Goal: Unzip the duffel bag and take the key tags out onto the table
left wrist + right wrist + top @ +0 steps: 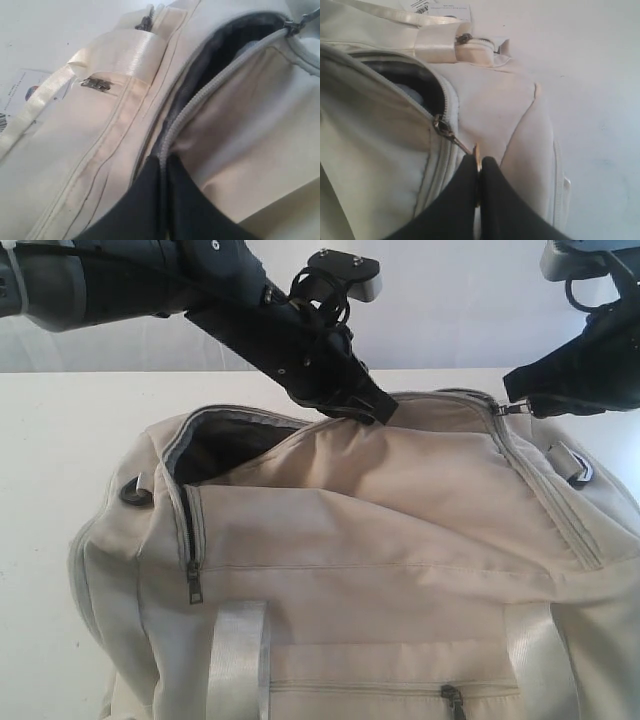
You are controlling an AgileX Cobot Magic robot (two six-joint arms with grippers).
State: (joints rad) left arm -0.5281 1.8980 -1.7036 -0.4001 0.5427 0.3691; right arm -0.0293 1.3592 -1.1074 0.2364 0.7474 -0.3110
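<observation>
Sagging softly in the near middle of the table (pixel 50 440), the duffel bag (pixel 380 540) looked light and floppy, best handled by its zipper edge (pixel 200 100). Farther back, the left gripper (pixel 375 408) was clenched on that edge, the right gripper (pixel 515 382) pinching the pull ring (pixel 476 159) at far right. No key tags showed.

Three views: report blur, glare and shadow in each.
Exterior view: the white table glares; the opening of the cream fabric duffel bag lies in shadow. Left wrist view: the black left gripper is blurred. Right wrist view: the black right gripper too.
</observation>
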